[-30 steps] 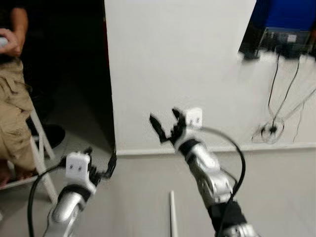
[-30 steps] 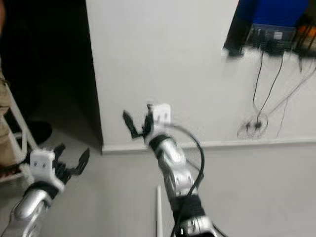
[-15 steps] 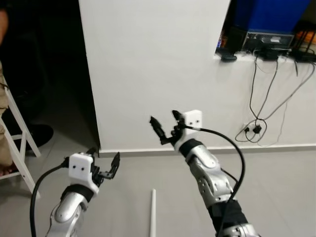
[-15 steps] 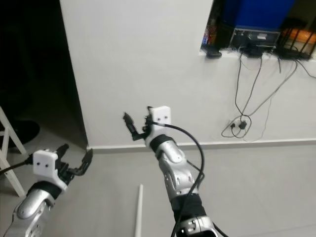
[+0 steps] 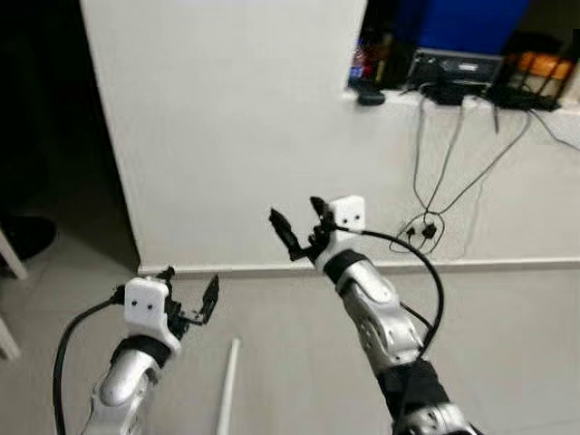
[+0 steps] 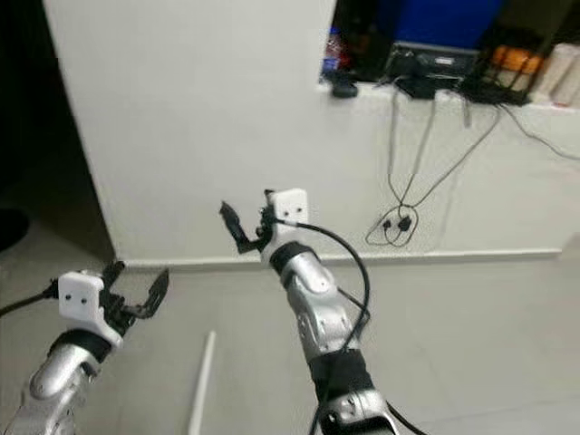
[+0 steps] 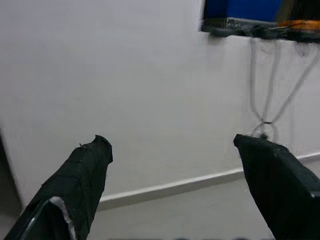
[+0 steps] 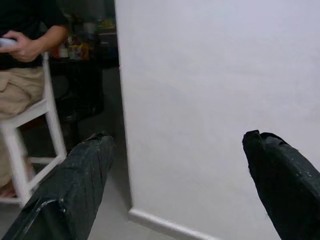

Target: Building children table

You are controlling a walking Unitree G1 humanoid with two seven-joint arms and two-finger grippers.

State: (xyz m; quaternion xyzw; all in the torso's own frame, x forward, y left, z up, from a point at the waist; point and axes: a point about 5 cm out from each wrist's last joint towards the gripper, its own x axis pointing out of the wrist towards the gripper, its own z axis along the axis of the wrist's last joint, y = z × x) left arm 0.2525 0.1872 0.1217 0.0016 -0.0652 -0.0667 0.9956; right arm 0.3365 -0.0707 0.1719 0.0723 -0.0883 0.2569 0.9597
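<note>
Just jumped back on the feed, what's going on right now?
Nothing is being handled at this moment. Both end effectors are open and empty: the left end effector is low over the floor, the right end effector is raised in front of the white wall. A white rod lies on the floor between the arms, untouched. Cables hang down the wall from a ledge at the right. In the right wrist view, a person sits on a white chair beyond the wall corner.

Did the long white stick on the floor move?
No. The long white stick sits further left in view, but the white wall's corner shifted likewise, so the camera turned.
</note>
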